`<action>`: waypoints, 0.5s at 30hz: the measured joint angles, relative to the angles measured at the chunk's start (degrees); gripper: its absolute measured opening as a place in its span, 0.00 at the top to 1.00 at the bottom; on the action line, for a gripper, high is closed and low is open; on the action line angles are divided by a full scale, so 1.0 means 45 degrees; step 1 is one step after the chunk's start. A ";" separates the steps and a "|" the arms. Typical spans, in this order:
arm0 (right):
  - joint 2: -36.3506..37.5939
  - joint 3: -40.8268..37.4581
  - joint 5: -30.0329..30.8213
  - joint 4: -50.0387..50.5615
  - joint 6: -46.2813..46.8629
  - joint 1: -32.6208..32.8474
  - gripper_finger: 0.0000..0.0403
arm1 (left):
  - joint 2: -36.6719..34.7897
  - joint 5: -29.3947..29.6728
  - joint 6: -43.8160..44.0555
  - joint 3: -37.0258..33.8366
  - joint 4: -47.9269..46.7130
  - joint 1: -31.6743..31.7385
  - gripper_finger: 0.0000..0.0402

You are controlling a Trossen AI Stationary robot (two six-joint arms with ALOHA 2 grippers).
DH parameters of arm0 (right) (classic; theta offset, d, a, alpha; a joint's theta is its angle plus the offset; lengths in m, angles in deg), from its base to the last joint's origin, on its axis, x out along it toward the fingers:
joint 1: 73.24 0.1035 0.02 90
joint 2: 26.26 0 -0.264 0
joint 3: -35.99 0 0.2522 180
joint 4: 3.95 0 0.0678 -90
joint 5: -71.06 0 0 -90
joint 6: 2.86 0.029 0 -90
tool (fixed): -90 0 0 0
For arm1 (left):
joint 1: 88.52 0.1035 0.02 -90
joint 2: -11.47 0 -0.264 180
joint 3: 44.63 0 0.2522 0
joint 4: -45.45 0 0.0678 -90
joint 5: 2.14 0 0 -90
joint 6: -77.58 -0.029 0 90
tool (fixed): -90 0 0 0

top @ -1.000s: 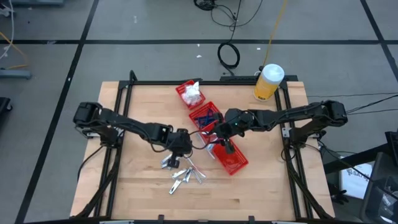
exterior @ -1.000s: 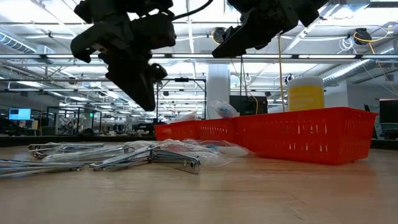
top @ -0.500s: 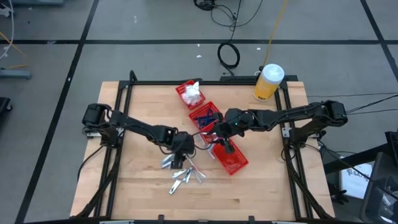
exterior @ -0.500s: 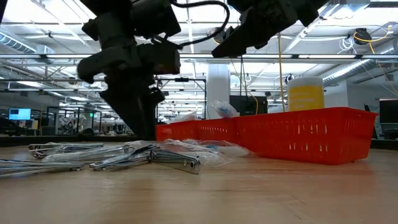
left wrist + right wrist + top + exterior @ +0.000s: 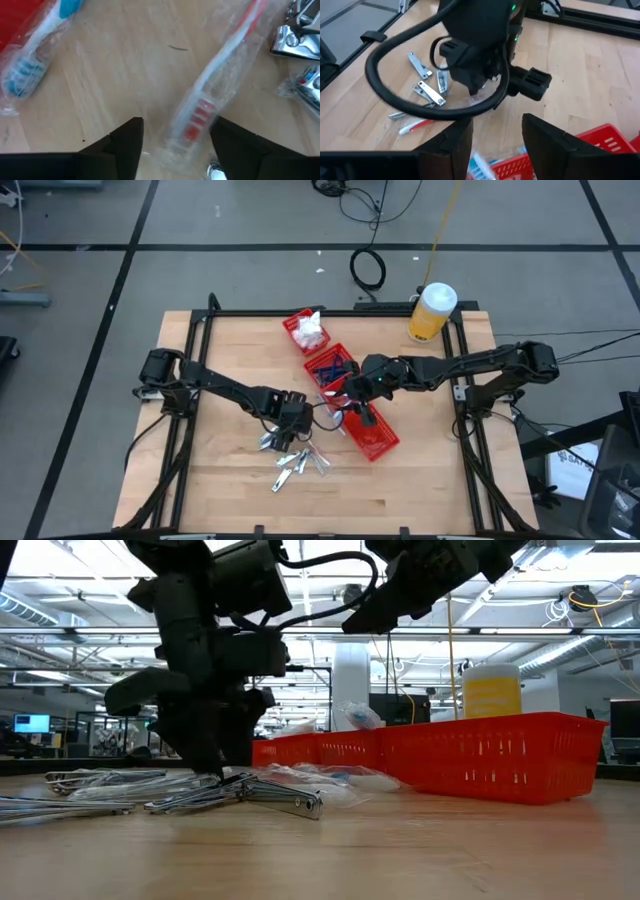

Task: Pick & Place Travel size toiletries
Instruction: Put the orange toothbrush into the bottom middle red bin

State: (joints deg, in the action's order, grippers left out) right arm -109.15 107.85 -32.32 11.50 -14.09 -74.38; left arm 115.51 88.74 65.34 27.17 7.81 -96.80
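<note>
**Ana:** While the left gripper [image 5: 172, 137] hangs low over the tabletop [image 5: 230, 350], why are its fingers spread like that?

**Ben:** They stand apart on either side of a clear-wrapped toothbrush with a red handle [image 5: 215, 85], which lies flat on the wood. Nothing is between the pads yet; I'd judge it is lining up to pinch that wrapper.

**Ana:** And the other pieces?

**Ben:** A second wrapped toothbrush, blue-bristled [image 5: 30, 60], lies near, beside a red bin's edge. Silvery nail clippers [image 5: 295, 460] are scattered just past the gripper, toward the tabletop's front. They're loose in a heap, so each has to be taken singly.

**Ana:** Where do they go?

**Ben:** Probably into the red bins [image 5: 375, 435] at the middle; one already holds dark blue pieces [image 5: 330, 367], another white packets [image 5: 309, 332]. That looks like sorting by kind.

**Ana:** The right arm?

**Ben:** The right gripper [image 5: 368, 418] waits over the nearest bin, fingers parted, empty.
</note>
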 joint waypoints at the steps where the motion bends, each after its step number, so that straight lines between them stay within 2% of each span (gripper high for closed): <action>1: 0.0000 0.0000 0.0000 0.0011 0.0000 0.0000 0.61 | 0.0055 -0.0011 -0.0018 0.0013 0.0001 0.0048 0.48; 11: 0.0000 0.0000 -0.0001 0.0106 -0.0006 0.0000 0.62 | 0.0093 -0.0855 -0.1131 -0.0006 0.0028 0.0199 0.85; 15: 0.0000 0.0000 -0.0001 0.0107 -0.0019 0.0000 0.62 | 0.0079 -0.0926 -0.1200 -0.0009 -0.0150 0.0330 0.88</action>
State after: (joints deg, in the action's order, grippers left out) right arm -109.15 107.85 -32.33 11.99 -14.17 -74.38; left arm 115.87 84.57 59.94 27.13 7.14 -95.31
